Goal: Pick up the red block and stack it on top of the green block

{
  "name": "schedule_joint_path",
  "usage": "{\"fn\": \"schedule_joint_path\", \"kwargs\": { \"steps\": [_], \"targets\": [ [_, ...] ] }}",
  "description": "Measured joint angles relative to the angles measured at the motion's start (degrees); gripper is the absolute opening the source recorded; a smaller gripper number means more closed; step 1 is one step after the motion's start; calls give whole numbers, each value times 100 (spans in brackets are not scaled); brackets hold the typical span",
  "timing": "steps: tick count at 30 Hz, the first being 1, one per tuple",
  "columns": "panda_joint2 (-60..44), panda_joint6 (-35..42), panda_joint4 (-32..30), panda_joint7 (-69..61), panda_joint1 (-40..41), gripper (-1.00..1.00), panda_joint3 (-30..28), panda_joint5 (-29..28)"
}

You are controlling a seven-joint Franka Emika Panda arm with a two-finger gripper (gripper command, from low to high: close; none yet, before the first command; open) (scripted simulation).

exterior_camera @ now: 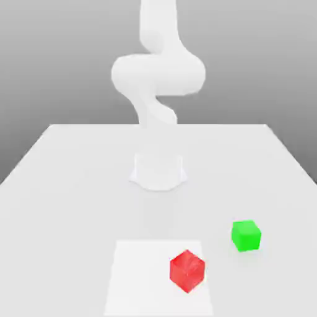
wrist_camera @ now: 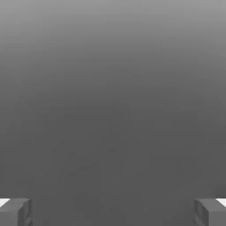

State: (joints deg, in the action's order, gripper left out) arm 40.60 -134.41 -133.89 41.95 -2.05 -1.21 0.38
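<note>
White table point(exterior_camera: 80, 204) with paler square patch point(exterior_camera: 145, 278) under the red block point(exterior_camera: 187, 271).

One red block point(exterior_camera: 187, 271), one green block point(exterior_camera: 246, 236), one arm point(exterior_camera: 158, 74), one table point(exterior_camera: 68, 204).

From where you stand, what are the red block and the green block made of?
The red block looks like shiny plastic or glass, because its color is patchy with paler streaks. The green block could be smooth plastic or painted wood: its color is plain.
</note>
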Motion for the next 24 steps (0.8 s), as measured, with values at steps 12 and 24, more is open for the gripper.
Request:
{"fn": "schedule_joint_path", "kwargs": {
  "steps": [12, 24],
  "targets": [
    [-2535, -1269, -1016, -1920, -823, 0, -401, 241],
    [-5006, -2683, -1768, -3273, -1041, 0, -294, 160]
  ]
}}
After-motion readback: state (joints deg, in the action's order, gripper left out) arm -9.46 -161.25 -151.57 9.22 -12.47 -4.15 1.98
